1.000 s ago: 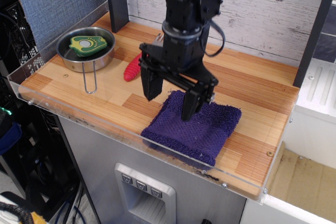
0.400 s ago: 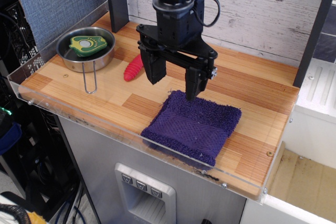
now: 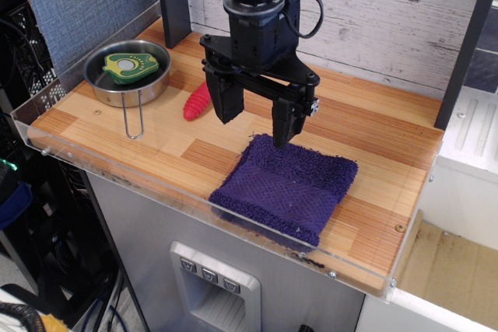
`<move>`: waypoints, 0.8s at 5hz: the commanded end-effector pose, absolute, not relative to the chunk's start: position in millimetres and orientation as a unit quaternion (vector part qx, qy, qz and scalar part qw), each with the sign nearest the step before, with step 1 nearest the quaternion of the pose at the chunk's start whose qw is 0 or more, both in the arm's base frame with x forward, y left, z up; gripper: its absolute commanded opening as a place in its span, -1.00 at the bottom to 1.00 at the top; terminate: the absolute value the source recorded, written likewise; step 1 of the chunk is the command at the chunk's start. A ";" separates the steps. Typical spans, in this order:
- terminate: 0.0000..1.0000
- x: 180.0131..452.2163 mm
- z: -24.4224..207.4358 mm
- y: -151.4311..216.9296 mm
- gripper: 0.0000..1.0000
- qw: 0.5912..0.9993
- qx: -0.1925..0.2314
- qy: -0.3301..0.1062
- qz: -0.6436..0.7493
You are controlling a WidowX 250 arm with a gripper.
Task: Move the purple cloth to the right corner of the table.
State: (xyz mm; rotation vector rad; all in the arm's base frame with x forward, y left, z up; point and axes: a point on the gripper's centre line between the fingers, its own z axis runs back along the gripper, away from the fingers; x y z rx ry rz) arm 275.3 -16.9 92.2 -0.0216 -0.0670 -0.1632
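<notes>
The pincer (image 3: 257, 122) hangs with its two black fingers spread wide and nothing between them, clear above the far edge of the purple cloth (image 3: 286, 186), as if it has no further business with it. The cloth lies flat on the bench (image 3: 373, 141) toward five o'clock from the pincer, near the front rim and the right-hand corner, so I'd judge the move all but finished. Out at nine o'clock a red ridged toy (image 3: 196, 101) lies untouched, and farther at ten o'clock sits a steel pan (image 3: 128, 75) holding a green piece (image 3: 130, 66), well apart from the work.
</notes>
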 end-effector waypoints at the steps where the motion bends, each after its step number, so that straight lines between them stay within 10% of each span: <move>1: -1.00 278.2 104.7 -14.3 1.00 0.995 -0.009 -0.059 -0.081; 3: -1.00 278.2 104.7 -14.3 1.00 0.995 -0.009 -0.059 -0.081; 4: 1.00 278.2 104.7 -14.3 1.00 0.995 -0.009 -0.059 -0.081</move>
